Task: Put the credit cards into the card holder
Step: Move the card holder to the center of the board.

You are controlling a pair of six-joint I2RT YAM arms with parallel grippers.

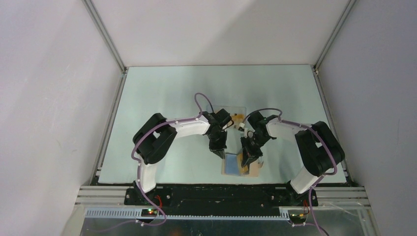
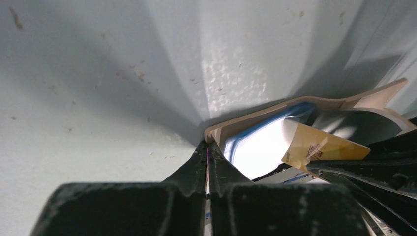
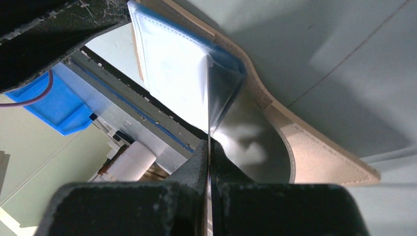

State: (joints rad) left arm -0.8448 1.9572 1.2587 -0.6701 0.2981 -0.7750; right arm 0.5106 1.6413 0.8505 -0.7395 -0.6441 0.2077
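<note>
Right wrist: right tool (image 3: 208, 143) pinches credit card (image 3: 209, 105) at card holder (image 3: 314, 152).

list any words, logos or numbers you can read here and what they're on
On the card: dark printed marks, too blurred to read.
On the holder: no text shows.
Nothing else in any view carries readable text.
</note>
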